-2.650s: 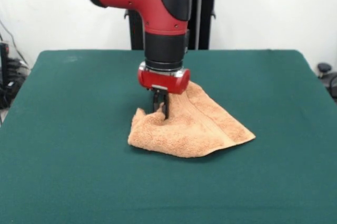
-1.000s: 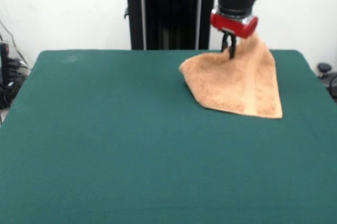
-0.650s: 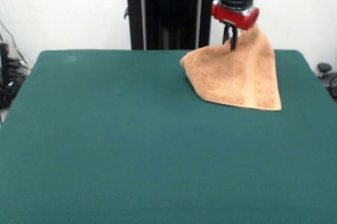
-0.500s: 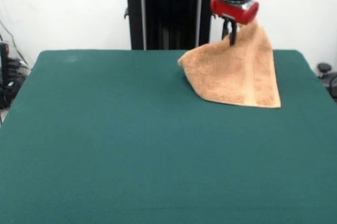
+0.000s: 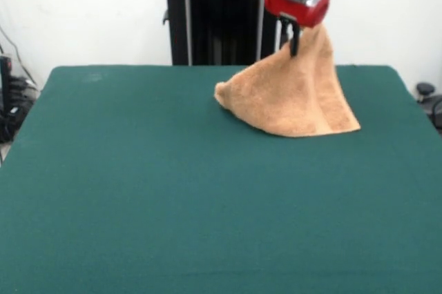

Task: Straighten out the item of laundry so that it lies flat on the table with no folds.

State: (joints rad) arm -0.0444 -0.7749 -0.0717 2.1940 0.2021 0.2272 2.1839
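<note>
At the upper right of centre, the end effector (image 5: 294, 44) is pinched closed on one corner of the orange-tan terry towel (image 5: 293, 97), holding it up in a tent shape. The towel's lower edge rests on the dark green counter (image 5: 138, 190), right of centre toward the far side. If the corner is let go from this height, the cloth could likely collapse onto itself and fold again; a thin pinch might also slip. No brand, label or writing is legible.
</note>
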